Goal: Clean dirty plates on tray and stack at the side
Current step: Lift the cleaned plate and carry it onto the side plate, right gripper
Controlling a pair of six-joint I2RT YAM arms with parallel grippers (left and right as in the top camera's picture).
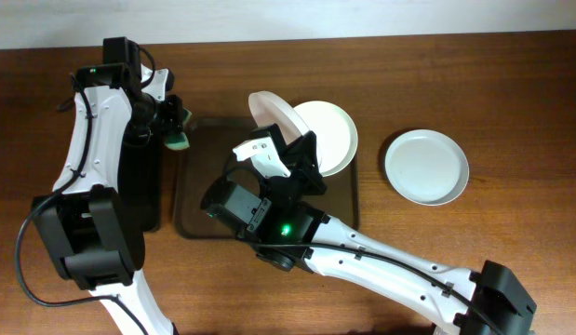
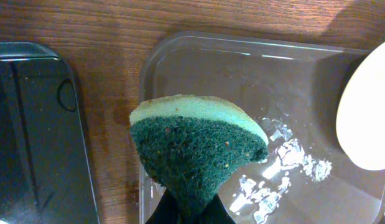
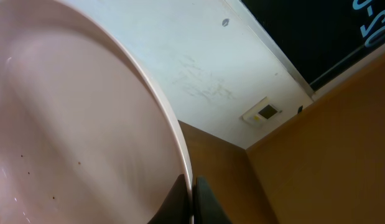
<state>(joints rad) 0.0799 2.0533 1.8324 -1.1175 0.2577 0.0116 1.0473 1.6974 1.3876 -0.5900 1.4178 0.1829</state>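
The right arm (image 1: 381, 261), reaching in from the near right corner of the table (image 1: 511, 74), hid much of the large brown rectangular tray (image 1: 190, 200) at the table's middle. It also covered the near side of the round white plate (image 1: 332, 130) lying flat in the tray's right end. In the right wrist view the second white plate (image 3: 68, 124) was cut off by the frame, with a few tiny dark specks on it. The right jaws were clenched on its rim, holding it tilted on edge above the tray's far side. The left arm (image 1: 87, 140) ran along the left edge beside a narrow black tray (image 1: 148, 195). The left jaws, mostly out of the wrist view, pinched a green scouring sponge (image 2: 192, 149) with a pale foam layer over the tray's far left corner. A pale blue-grey plate (image 1: 426, 167) lay on the table toward the right edge, apart from the tray.
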